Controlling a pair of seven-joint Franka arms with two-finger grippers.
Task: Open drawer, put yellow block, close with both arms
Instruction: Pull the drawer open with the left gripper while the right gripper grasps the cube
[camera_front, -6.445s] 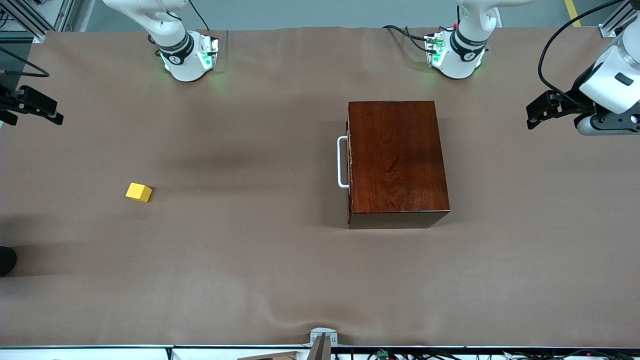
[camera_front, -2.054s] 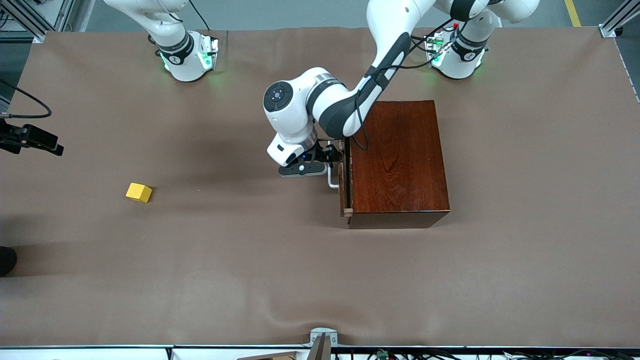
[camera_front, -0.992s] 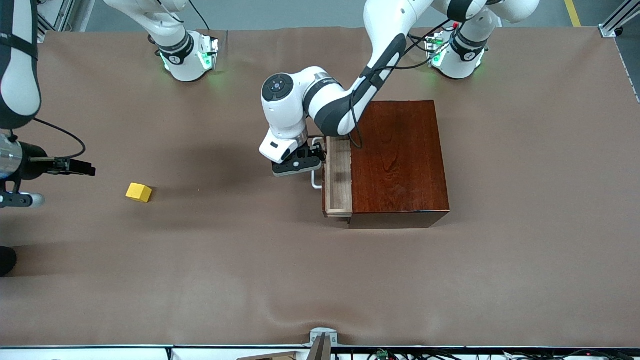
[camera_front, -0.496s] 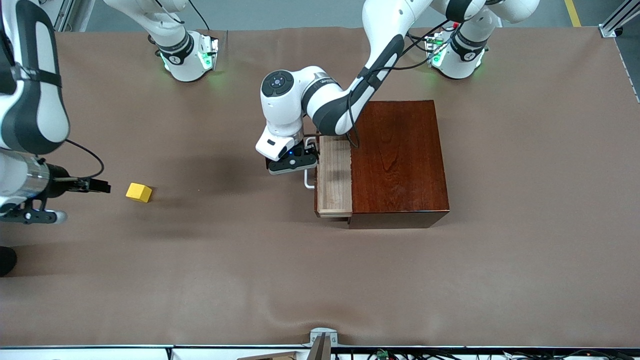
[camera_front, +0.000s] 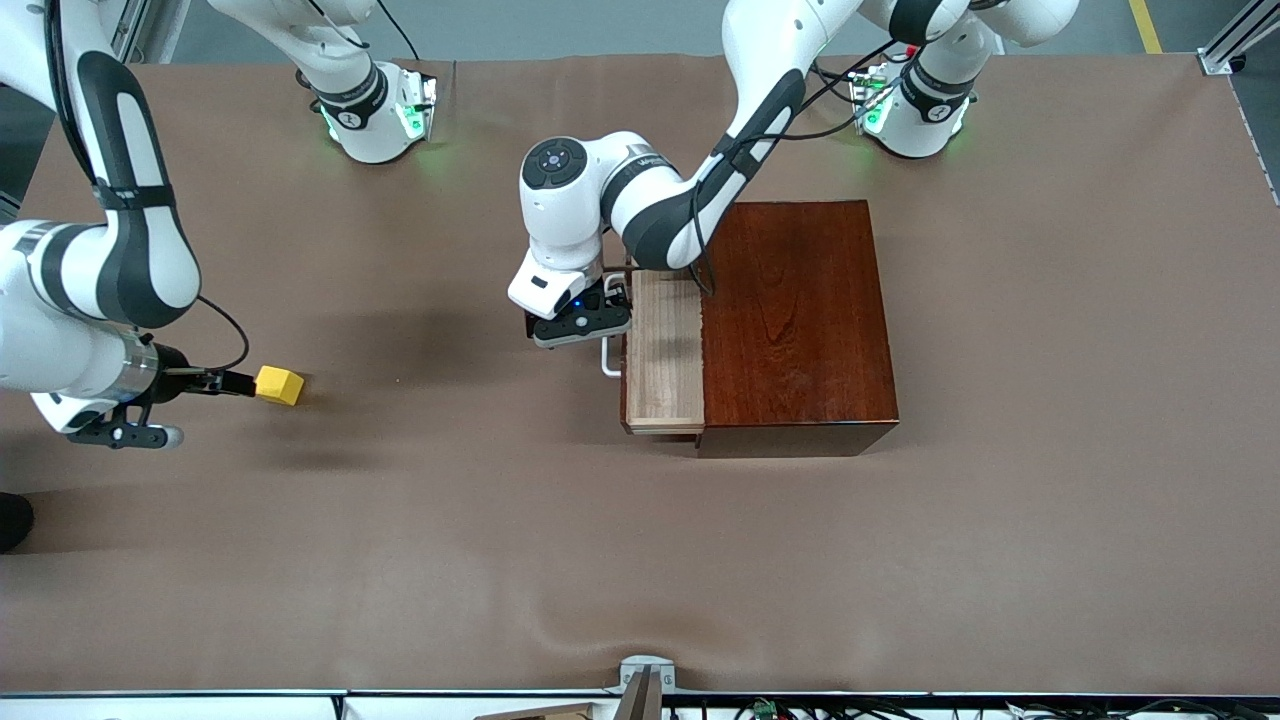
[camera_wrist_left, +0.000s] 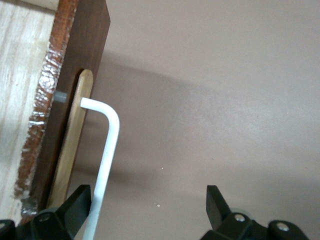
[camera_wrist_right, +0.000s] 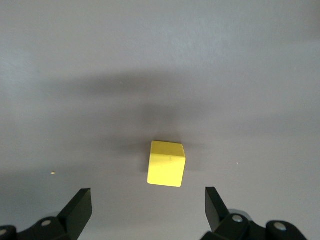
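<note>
**Drawer part open, one gripper at its handle, the other spread above the yellow block**

A brown table (camera_front: 640, 560) seen from above, with two white robot arms based along its top edge.

A glossy reddish-brown wooden box (camera_front: 795, 320) sits toward the left arm's end of the table. Its drawer (camera_front: 662, 352) is pulled partway out toward the right arm's end, showing a pale wooden tray with nothing in it. A white bar handle (camera_front: 607, 358) is fixed to the dark drawer front.

The left arm reaches from its base down to the drawer front. The left gripper (camera_front: 583, 325) is at the handle. In the left wrist view its fingers stand apart, not clamped: the white bar runs just inside one fingertip, with bare table in the rest of the gap.

The small yellow block (camera_front: 278, 385) rests on the table near the right arm's end, well apart from the box. The right gripper (camera_front: 228, 382) is well above the block, pointing at it. In the right wrist view its fingers are spread wide with the block (camera_wrist_right: 166, 163) ahead of them, between the two tips but not touched.
</note>
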